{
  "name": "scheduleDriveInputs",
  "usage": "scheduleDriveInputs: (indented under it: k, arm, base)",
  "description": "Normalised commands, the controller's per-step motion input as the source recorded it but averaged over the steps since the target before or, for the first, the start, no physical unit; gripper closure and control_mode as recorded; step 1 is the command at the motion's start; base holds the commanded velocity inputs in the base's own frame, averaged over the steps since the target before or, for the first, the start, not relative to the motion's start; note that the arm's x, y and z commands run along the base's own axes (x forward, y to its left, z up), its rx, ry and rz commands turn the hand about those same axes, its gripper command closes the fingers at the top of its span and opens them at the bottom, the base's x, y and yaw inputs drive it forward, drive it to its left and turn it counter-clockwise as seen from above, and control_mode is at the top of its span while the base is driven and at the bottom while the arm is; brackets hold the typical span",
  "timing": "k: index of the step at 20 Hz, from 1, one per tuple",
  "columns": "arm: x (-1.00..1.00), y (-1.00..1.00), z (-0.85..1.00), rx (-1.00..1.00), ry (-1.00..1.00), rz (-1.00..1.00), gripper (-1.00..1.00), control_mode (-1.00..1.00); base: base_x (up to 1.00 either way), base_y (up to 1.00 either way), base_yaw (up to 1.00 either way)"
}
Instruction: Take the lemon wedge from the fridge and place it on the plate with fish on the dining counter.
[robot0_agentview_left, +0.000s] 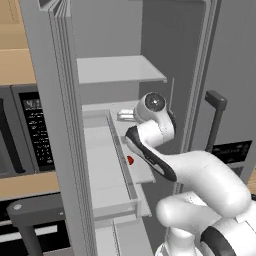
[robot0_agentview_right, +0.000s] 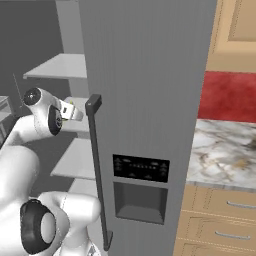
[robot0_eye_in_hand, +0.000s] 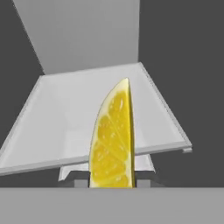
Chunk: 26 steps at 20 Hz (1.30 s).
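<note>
My two dark fingers are closed on the tiny bright yellow lemon wedge (robot0_eye_in_hand: 113, 140), which stands upright between them, thin edge up, its pulp facing my hand camera. I hold it inside the open compartment of the tall grey side-by-side fridge (robot0_agentview_right: 150, 90), over a pale grey shelf (robot0_eye_in_hand: 65, 118). My gripper (robot0_agentview_right: 71, 111) reaches in beside the closed door with its dark vertical bar handle (robot0_agentview_right: 97, 170).

What could go wrong: the wedge is narrow and tapering, with what looks like a slick, wet face, so I judge it could twist or slide out if my grip is off-centre. Drawing back, it or my wrist could clip the shelf's raised front lip or the door edge, since the gap beside the door looks tight. A drop here would land it on the shelf or lower, near the small red item (robot0_agentview_left: 130, 160).

Shapes and surfaces: the wedge is a curved sliver, glossy, with segmented flesh. The shelves are flat, smooth and matte. The fridge skin is brushed grey with a black dispenser panel (robot0_agentview_right: 140, 169). The white-grey marble dining counter (robot0_agentview_right: 225, 150) lies to the right, well apart.
</note>
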Motion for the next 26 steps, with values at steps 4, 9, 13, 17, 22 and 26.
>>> scheduleDriveInputs:
  k: [4, 9, 13, 17, 22, 26]
  arm:
    - [-0.75, -0.34, 0.19, 0.0, -0.36, -0.01, 1.0, 1.0]
    - [0.0, 0.0, 0.0, 0.0, 0.0, 0.0, 1.0, 1.0]
    - [0.0, 0.0, 0.0, 0.0, 0.0, 0.0, 1.0, 1.0]
    - [0.0, 0.0, 0.0, 0.0, 0.0, 0.0, 1.0, 1.0]
    - [0.0, 0.0, 0.0, 0.0, 0.0, 0.0, 1.0, 1.0]
    - [0.0, 0.0, 0.0, 0.0, 0.0, 0.0, 1.0, 1.0]
  base:
    - [-0.25, -0.12, 0.0]
    - [-1.0, -0.35, 0.06]
    - [-1.0, -0.29, 0.3]
    - [-1.0, -0.4, 0.53]
    - [-0.96, -0.2, 0.6]
    - [-0.72, -0.02, 0.63]
